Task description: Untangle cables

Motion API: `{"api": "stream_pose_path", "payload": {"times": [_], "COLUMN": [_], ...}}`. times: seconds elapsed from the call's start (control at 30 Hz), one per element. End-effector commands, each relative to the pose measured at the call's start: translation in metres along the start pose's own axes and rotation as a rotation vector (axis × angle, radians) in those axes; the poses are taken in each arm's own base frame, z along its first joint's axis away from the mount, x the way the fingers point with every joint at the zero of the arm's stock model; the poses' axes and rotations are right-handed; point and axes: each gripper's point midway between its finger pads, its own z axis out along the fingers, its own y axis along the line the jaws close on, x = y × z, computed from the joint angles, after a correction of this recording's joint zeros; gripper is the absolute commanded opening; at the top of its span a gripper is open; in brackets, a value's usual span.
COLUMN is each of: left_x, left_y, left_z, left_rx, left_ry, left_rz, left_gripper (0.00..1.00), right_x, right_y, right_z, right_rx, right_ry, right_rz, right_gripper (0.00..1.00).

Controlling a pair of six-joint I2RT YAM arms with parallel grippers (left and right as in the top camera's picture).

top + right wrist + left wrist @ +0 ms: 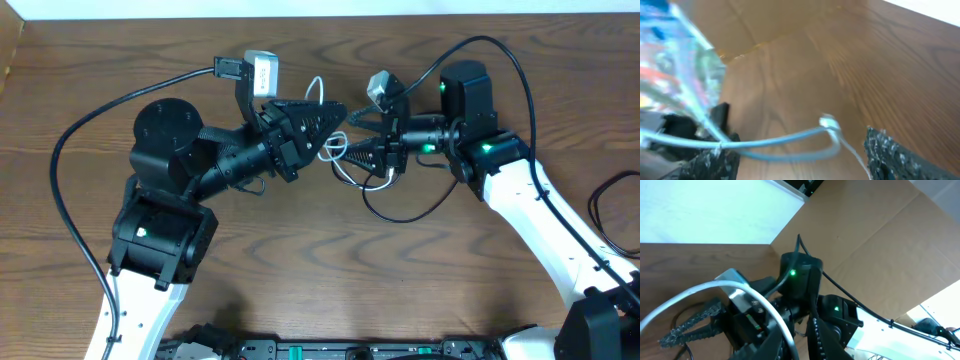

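Note:
The white cable [331, 150] hangs in loops at the middle of the table, between my two grippers. My left gripper [340, 117] points right and is shut on it. In the left wrist view the white cable [715, 286] arcs up and left out of the nearly closed left gripper [802, 332]. My right gripper [350, 137] faces left, open. In the right wrist view a bend of the white cable [790, 137] spans the gap of the open right gripper [800, 150], its small plug [827, 121] lifted. A thin black cable [400, 217] loops on the wood under the right gripper.
Thick black wires run from both arms, one arcing over the left base [160, 140] and one over the right wrist [465, 90]. Another dark cord [600, 200] lies at the right edge. A cardboard wall [880, 240] stands at each side of the table.

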Motion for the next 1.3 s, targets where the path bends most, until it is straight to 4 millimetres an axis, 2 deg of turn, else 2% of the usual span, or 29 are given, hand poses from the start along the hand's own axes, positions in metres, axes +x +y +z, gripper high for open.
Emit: {"api": "stream_pose_path", "payload": {"times": [0.0,0.1,0.63,0.67,0.73,0.8,1.1,1.27], "left_x": [-0.006,-0.006,-0.006,-0.006,-0.006,-0.006,-0.006,-0.006], "left_y": [-0.012,-0.012,-0.012,-0.012,-0.012,-0.012,-0.012,-0.012], "left_z": [-0.005,-0.005,-0.005,-0.005,-0.005,-0.005,-0.005,-0.005], "left_rx": [0.027,0.027,0.027,0.027,0.027,0.027,0.027,0.028], "left_ry": [-0.011,-0.011,-0.011,-0.011,-0.011,-0.011,-0.011,-0.013], "left_rz": [0.036,0.036,0.029,0.029,0.028,0.027,0.025,0.027], "left_gripper": [0.16,0.16,0.16,0.17,0.17,0.16,0.17,0.16], "right_x": [-0.011,-0.011,-0.022,-0.023,-0.025,-0.027,-0.038,-0.038], "right_y": [0.03,0.03,0.03,0.03,0.029,0.03,0.03,0.035], "right_z": [-0.003,-0.003,-0.004,-0.004,-0.004,-0.004,-0.005,-0.002], "right_rx": [-0.138,-0.138,-0.135,-0.135,-0.131,-0.131,-0.127,-0.144], "right_ry": [-0.028,-0.028,-0.062,-0.065,-0.069,-0.075,-0.109,-0.106], "right_rz": [-0.01,-0.008,-0.05,-0.055,-0.056,-0.068,-0.107,-0.1], "right_gripper": [0.72,0.61,0.46,0.47,0.57,0.6,0.61,0.56]}}
